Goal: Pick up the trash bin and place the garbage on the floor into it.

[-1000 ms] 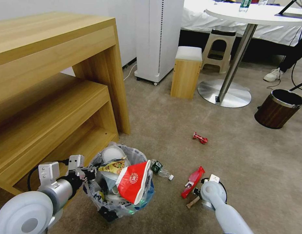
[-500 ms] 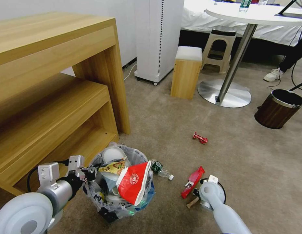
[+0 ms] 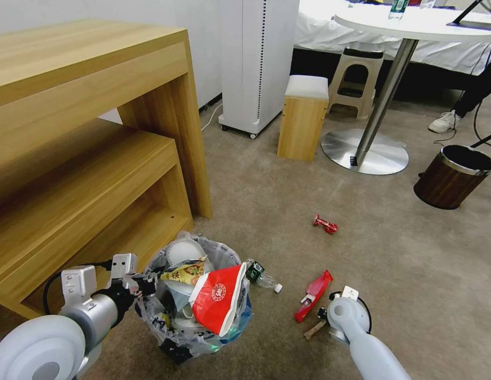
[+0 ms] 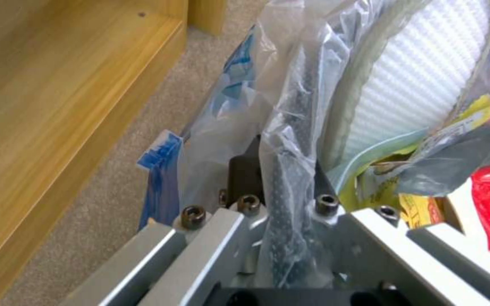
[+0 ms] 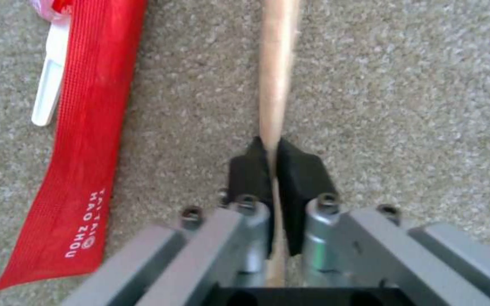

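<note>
Full bin, a few scraps on the carpet

The bag-lined black trash bin (image 3: 195,311) stands upright by the wooden shelf, stuffed with a red-white crushed bowl (image 3: 218,296) and a white slipper (image 4: 421,80). A small bottle (image 3: 261,275) lies just beside it; two red wrappers (image 3: 313,294) (image 3: 325,224) and a wooden stick (image 5: 276,72) lie further right.

Wooden stick (image 5: 273,76): one end hidden under the right gripper.
Right gripper (image 3: 322,315): hidden behind its own wrist.

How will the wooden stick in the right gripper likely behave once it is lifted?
The wooden stick looks thin and rigid, so probably light and stiff. The right gripper pinches one end only, so it may pivot. Its smooth, narrow sides could slip.
</note>
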You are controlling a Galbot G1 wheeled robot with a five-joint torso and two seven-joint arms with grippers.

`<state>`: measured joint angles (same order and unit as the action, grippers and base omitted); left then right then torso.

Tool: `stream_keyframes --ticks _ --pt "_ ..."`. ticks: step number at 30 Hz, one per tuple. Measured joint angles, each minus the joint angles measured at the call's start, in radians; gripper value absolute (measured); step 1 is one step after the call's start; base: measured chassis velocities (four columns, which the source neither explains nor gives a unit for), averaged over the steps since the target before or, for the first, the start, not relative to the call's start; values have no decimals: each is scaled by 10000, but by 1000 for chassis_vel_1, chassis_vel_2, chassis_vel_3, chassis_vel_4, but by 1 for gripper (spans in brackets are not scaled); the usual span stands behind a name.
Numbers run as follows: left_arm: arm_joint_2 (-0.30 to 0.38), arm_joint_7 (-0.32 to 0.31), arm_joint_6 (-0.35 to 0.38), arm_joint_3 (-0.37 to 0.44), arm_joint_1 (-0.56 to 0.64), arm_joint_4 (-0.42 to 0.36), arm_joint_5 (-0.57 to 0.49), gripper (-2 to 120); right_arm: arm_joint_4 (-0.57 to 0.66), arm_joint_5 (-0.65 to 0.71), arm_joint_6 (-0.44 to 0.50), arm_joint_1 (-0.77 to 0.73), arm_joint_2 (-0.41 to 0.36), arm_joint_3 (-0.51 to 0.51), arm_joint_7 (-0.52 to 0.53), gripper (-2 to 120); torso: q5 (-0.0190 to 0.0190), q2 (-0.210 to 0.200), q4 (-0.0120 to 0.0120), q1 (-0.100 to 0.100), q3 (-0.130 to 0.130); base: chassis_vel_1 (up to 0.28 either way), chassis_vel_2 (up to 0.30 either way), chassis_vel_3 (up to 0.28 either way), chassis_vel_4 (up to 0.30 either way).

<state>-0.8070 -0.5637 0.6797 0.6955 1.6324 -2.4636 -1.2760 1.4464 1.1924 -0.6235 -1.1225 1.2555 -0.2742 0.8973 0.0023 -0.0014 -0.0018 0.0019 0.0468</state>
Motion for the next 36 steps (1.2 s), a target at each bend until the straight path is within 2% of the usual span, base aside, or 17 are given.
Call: stream_keyframes --ticks 17,22,23,24,25,27,28,31,32,35,36 --pt "-68 -14 0 15 24 -31 12 1 321 -117 93 -177 -170 -19 -64 0 1 0 1 0 0 0 0 0 0" --pt "-73 -18 0 15 30 -42 19 1 1147 -605 571 -511 -569 -102 -415 0 2 0 0 0 0 0 0 0 0" --pt "-76 -34 0 1 30 -64 19 1 1769 -934 913 -665 -865 -198 -762 0 3 0 -1 0 0 0 0 0 0" --pt "-76 -34 0 1 30 -64 19 1 1769 -934 913 -665 -865 -198 -762 0 3 0 -1 0 0 0 0 0 0" --pt "-81 -100 3 -45 17 -109 -23 1 2709 -1131 1379 -797 -1259 -424 -1278 0 0 0 -1 0 0 0 0 0 0" --pt "-82 -197 41 -118 5 -141 -149 1 3716 -1341 2108 -852 -1752 -666 -2078 0 1 1 0 0 0 0 0 0 0" --pt "-82 -197 41 -118 5 -141 -149 1 3716 -1341 2108 -852 -1752 -666 -2078 0 1 1 0 0 0 0 0 0 0" --pt "-47 -396 163 -198 -60 -237 -597 1 4461 -1763 3261 -803 -2353 -791 -3418 0 1 1 -1 0 0 0 0 0 0" --pt "-47 -396 163 -198 -60 -237 -597 1 4461 -1763 3261 -803 -2353 -791 -3418 0 1 1 -1 0 0 0 0 0 0" --pt "55 -541 367 -307 -133 -332 -1017 1 4492 -2404 5254 -626 -2795 -740 -5864 0 1 0 1 0 0 0 0 0 0" --pt "55 -541 367 -307 -133 -332 -1017 1 4492 -2404 5254 -626 -2795 -740 -5864 0 1 0 1 0 0 0 0 0 0"
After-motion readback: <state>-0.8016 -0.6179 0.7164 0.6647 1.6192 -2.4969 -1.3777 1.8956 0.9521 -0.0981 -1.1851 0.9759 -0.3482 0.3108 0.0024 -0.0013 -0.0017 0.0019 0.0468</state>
